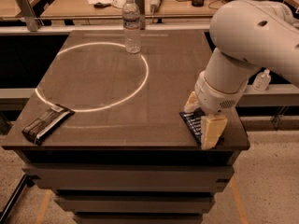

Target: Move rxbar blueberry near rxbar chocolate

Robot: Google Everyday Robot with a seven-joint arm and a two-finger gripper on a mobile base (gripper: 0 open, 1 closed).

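Note:
The rxbar blueberry (191, 122), a dark navy wrapper with white text, lies flat at the table's front right corner. My gripper (202, 117) is down over it, with one cream finger (191, 102) behind the bar and the other finger (212, 132) in front of it. The fingers stand apart, straddling the bar, and part of the bar is hidden beneath them. The rxbar chocolate (46, 122), a black-brown wrapper with a pale stripe, lies at the front left corner, far from the gripper.
A clear water bottle (131, 24) stands upright at the back middle of the dark table (117, 85). A ring of white light (146, 73) marks the tabletop. A small bottle (261, 80) stands beyond the right edge. Cluttered benches run behind.

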